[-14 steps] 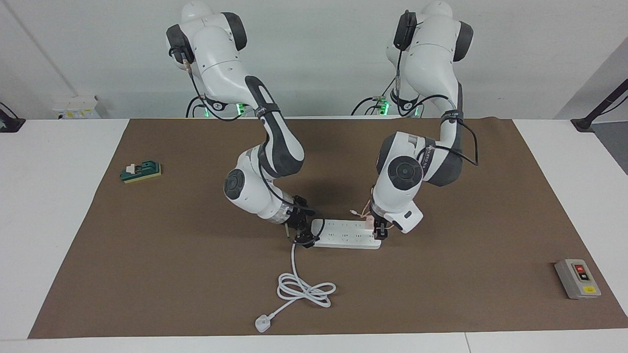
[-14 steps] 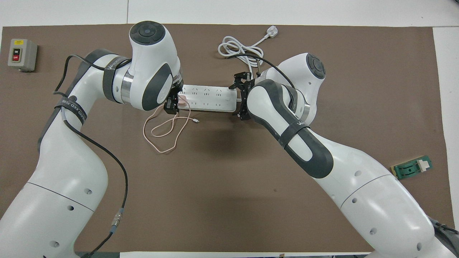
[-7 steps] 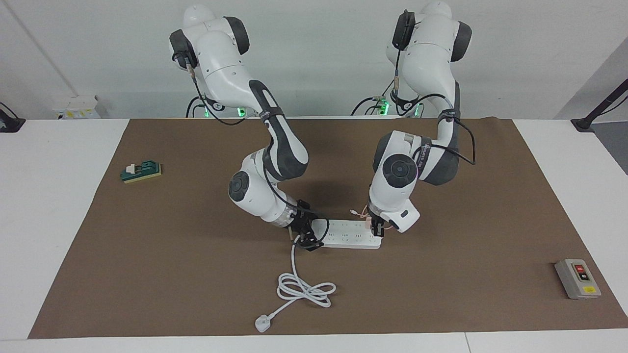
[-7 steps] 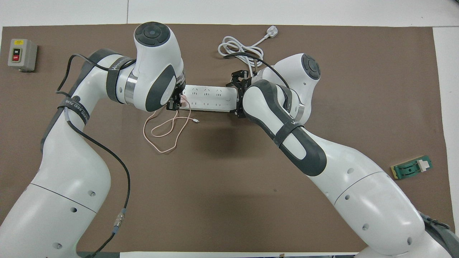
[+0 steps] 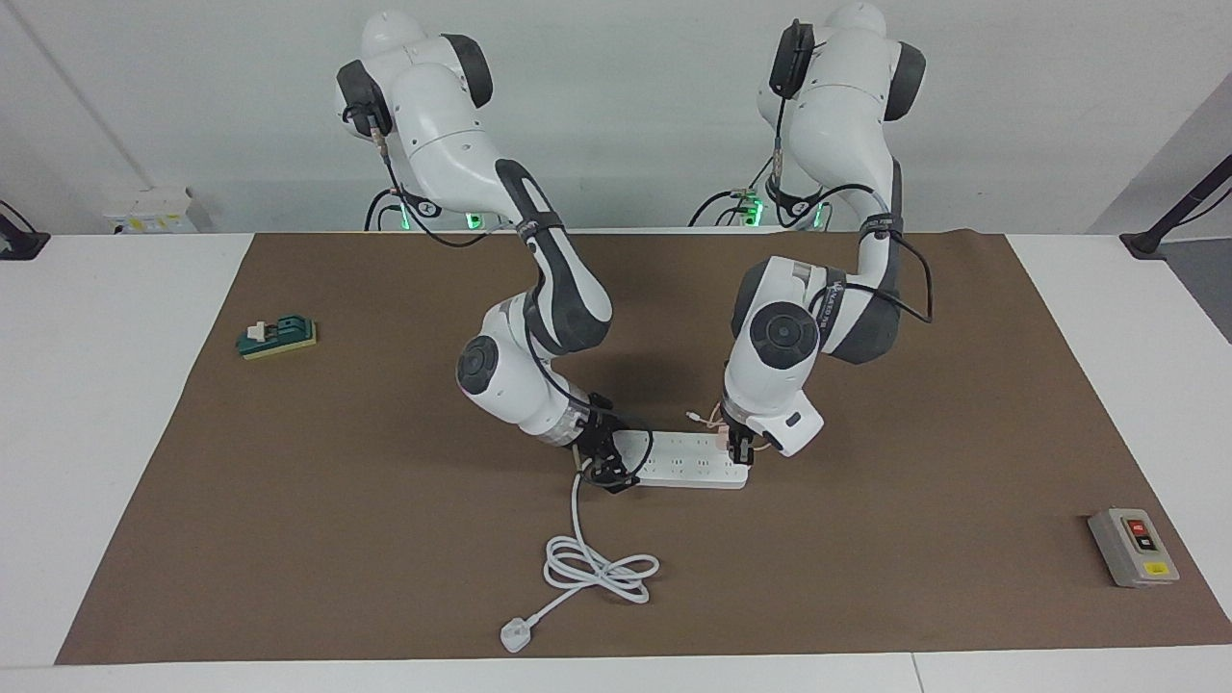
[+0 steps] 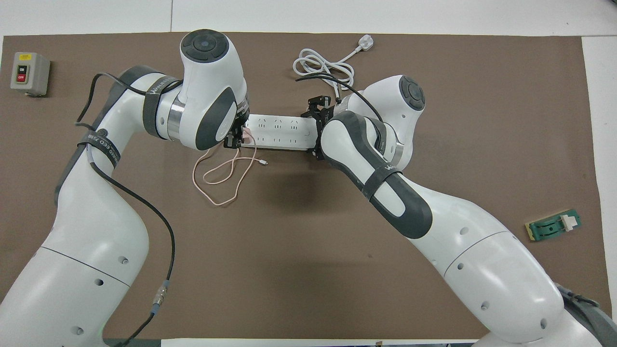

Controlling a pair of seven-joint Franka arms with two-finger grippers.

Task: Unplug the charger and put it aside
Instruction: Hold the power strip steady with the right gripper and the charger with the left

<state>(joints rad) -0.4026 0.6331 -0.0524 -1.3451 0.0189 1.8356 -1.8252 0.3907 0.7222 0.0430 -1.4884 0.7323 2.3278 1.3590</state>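
Big brown mat (image 5: pixel 289 500) covers most of the white table (image 5: pixel 96 433), flat and matte like paper or felt. Both arms are glossy white with dark grey joints, and the strap on each forearm has writing I can't read. In the middle sits a long white plastic power strip (image 5: pixel 679 464) with rows of sockets; its thick white cord (image 5: pixel 587 563) loops at its 6 o'clock in the facing view and ends in a chunky plug. The left gripper (image 5: pixel 741 452) is clenched on the charger (image 6: pixel 247 136), a small pale pink cube plugged in at the strip's end toward the left arm, thin pink cable (image 6: pixel 219 176) curling on the mat nearer the robots. The right gripper (image 5: pixel 604 467) is down at the strip's cord end; can't tell its grip. Grey switch box (image 6: pixel 28 73), lettering too small to read. Little green block (image 5: pixel 277 336).
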